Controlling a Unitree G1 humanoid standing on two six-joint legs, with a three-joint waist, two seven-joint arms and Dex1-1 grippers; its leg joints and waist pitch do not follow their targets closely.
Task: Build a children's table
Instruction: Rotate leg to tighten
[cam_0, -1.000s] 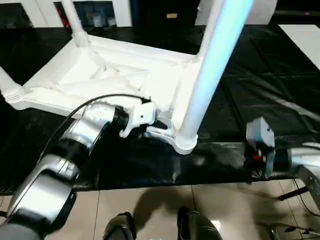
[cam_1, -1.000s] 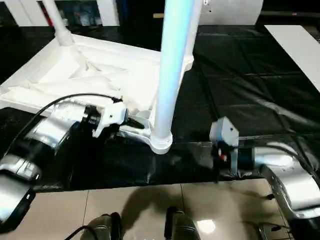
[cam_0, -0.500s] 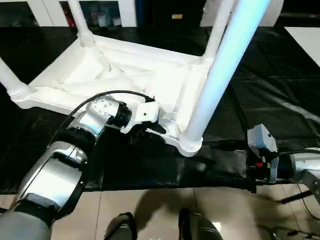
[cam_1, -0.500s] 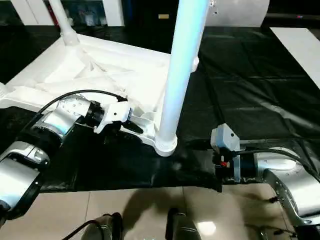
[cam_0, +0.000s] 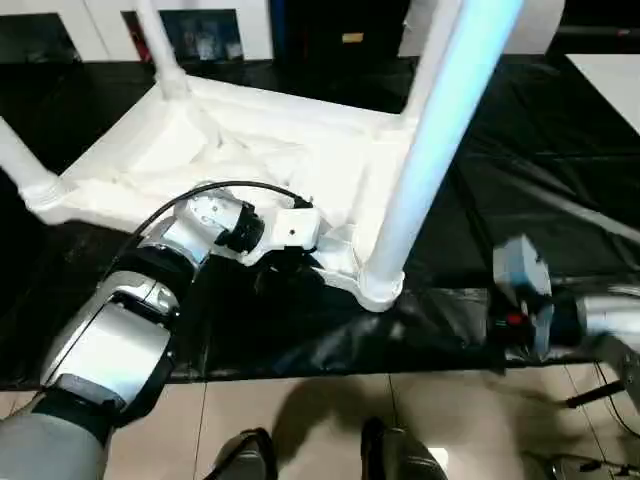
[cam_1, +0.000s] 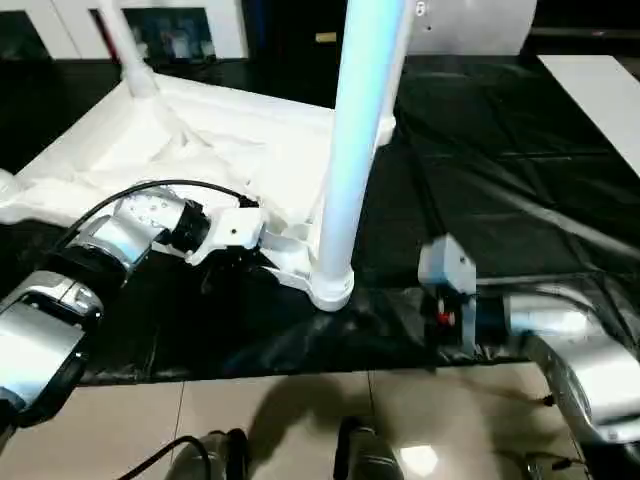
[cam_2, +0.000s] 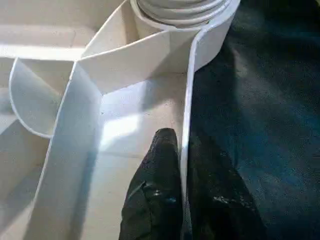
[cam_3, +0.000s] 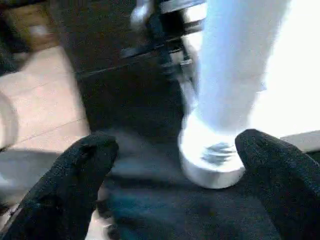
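Fingers (cam_2: 155, 190) astride table rim (cam_2: 186, 130) — wrist view

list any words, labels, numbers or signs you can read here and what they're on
None can be read.
The small yellowish tag on the dark furniture behind the table top: too small and blurred.
The red mark on the right wrist: no letters can be made out.

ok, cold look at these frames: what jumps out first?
The upturned white table top on the black sheet, legs pointing up, with the nearest leg rising tall through the middle from its corner socket. Next, the left gripper, pinched on the top's thin rim beside that socket. The right gripper hangs open at the sheet's near edge, facing the same leg.
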